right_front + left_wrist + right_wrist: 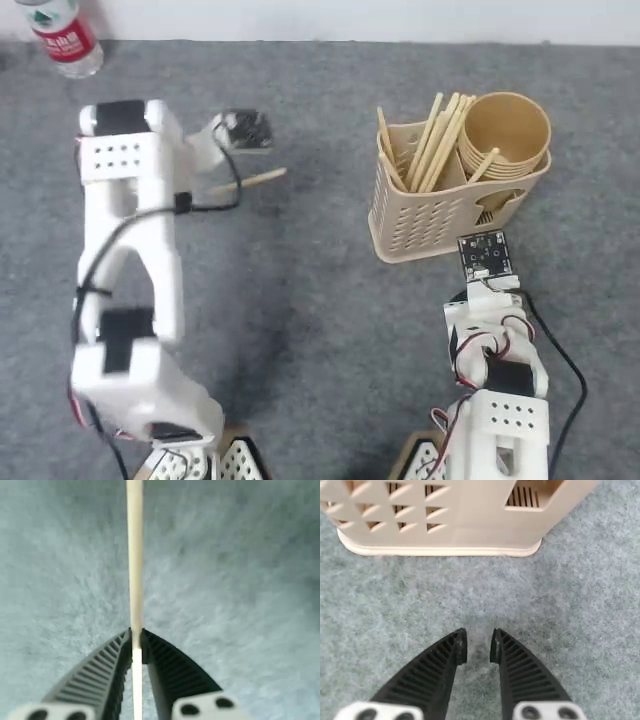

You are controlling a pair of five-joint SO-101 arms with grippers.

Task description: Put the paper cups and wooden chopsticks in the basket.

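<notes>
Beige plastic, that's the basket (440,215), sitting on the grey carpet (320,330) over on the right arm's side, and it's well stocked. A stack of paper cups (505,130) is nested in one end, rims up. A bundle of chopsticks (435,140) stands in the section beside them, leaning and fanning out above the rim. One more stick rests against the cups, though which section its foot sits in is hard to tell.

Over to the left arm, and there's one chopstick (134,555) outside the basket. The left gripper (136,635) has it pinched tight between its fingertips, jaws closed right onto the wood, the stick running straight out ahead of them above the carpet. From above, that chopstick (255,180) pokes out from under the left arm, its free end aimed toward the basket but well apart from it.

The right gripper (478,645) sits low over the carpet just in front of the basket's (445,530) slotted near wall, not touching it. Its jaws are parted only a crack, with bare carpet between them.

A bottle (65,35) stands at the far left corner.
</notes>
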